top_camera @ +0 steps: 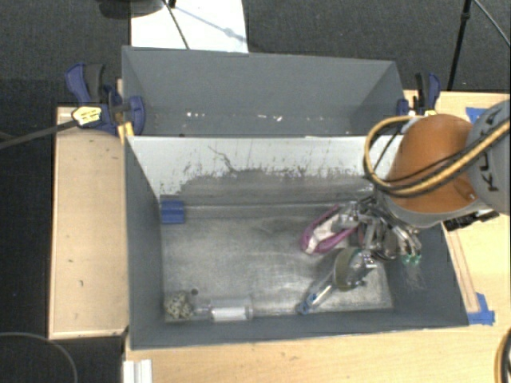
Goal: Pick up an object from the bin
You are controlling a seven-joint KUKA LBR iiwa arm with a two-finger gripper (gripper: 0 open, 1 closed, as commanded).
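Observation:
My gripper (356,266) is low over the right part of the bin floor, under the arm's orange cover. Just left of it lies a purple and white crumpled thing (322,232), close to the gripper's body. A slim silver thing with a blue tip (314,298) lies slanted toward the front wall, its upper end right at the gripper's lower end. I cannot tell whether the gripper touches either thing.
A small blue block (172,211) sits by the left wall at the back. In the front left corner lie a speckled lump (180,306) and a pale cylinder (230,313). The arm and its cables hang over the bin's right rim.

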